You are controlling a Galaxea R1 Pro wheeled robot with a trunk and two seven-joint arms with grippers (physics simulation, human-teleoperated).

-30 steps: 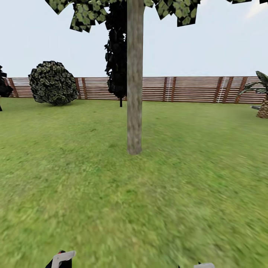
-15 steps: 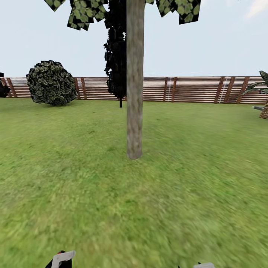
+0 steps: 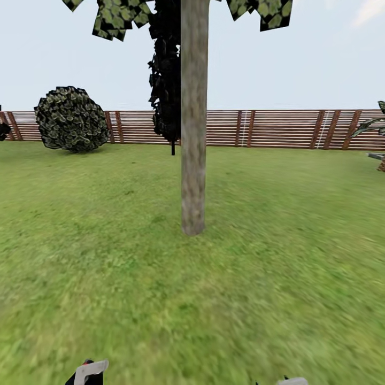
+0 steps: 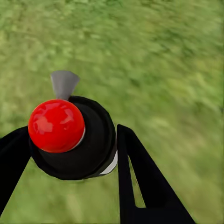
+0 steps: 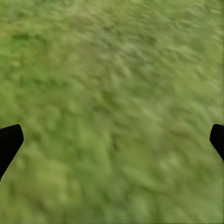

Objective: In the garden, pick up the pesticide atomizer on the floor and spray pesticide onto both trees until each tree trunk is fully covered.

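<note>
Grey-beige tree trunk (image 3: 193, 123) stands dead ahead of you on the grass floor (image 3: 107, 278), slat fence (image 3: 278, 128) and round shrub (image 3: 72, 118) behind. Your left pincer (image 4: 70, 149) is clamped on the pesticide atomizer (image 4: 77, 140), red knob toward the wrist camera, above the grass. Your right pincer (image 5: 112, 140) is spread wide, holding nothing.

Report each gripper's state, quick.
Left gripper: shut on the pesticide atomizer.
Right gripper: open, fingers wide apart over grass.
</note>
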